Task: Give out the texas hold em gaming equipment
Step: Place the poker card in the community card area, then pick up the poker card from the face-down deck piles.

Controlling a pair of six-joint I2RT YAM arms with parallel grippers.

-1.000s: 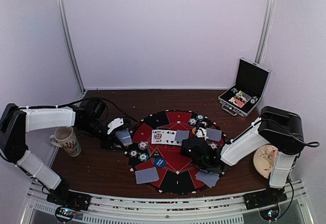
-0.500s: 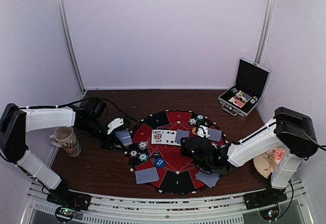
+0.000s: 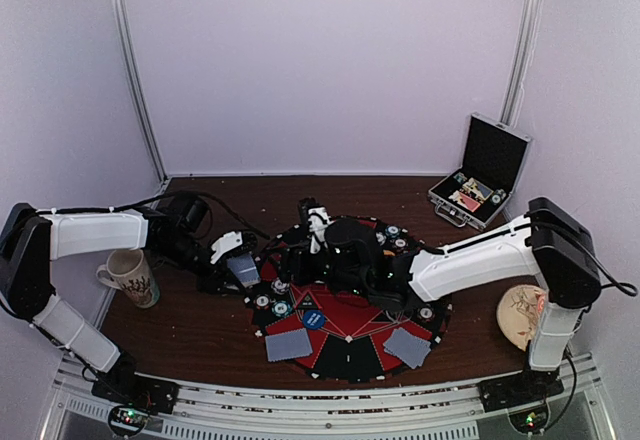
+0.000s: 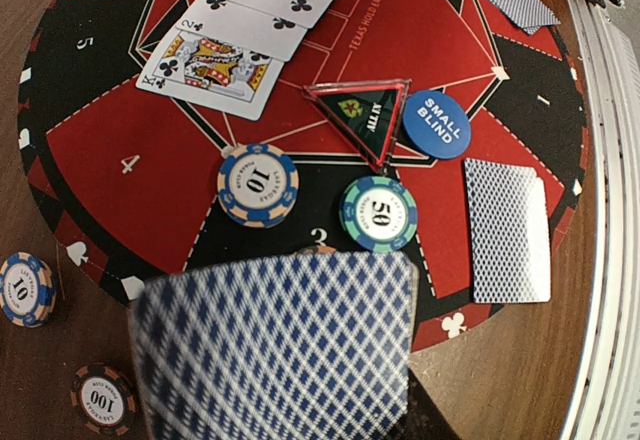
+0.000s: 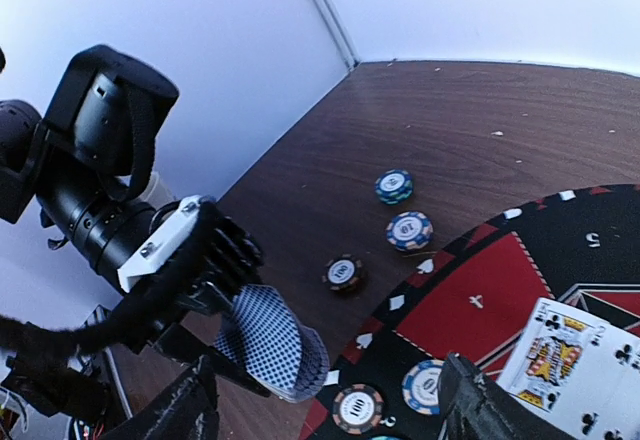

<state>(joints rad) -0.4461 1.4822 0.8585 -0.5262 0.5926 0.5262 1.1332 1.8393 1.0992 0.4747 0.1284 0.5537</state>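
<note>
My left gripper (image 3: 232, 260) hangs at the left rim of the round red-and-black poker mat (image 3: 345, 328), shut on a deck of blue-backed cards (image 4: 275, 350) that hides its fingers in the left wrist view. My right gripper (image 5: 330, 415) reaches across the mat toward that deck (image 5: 268, 345), open, with nothing between its fingers and short of the cards. Face-up cards (image 4: 235, 35) lie on the mat, with a 10 chip (image 4: 258, 184), a 50 chip (image 4: 379, 213) and a blue small-blind disc (image 4: 436, 124). Face-down cards (image 3: 288, 344) lie at the near seats.
Three loose chips (image 5: 394, 186) lie on the wood left of the mat. A patterned mug (image 3: 130, 276) stands at the far left. An open black case (image 3: 485, 175) sits at the back right and a plate (image 3: 520, 315) near the right arm's base.
The right arm has swung from the mat's right side across to the left, toward the deck in the left gripper, and its jaws have opened. The left arm has not moved.
</note>
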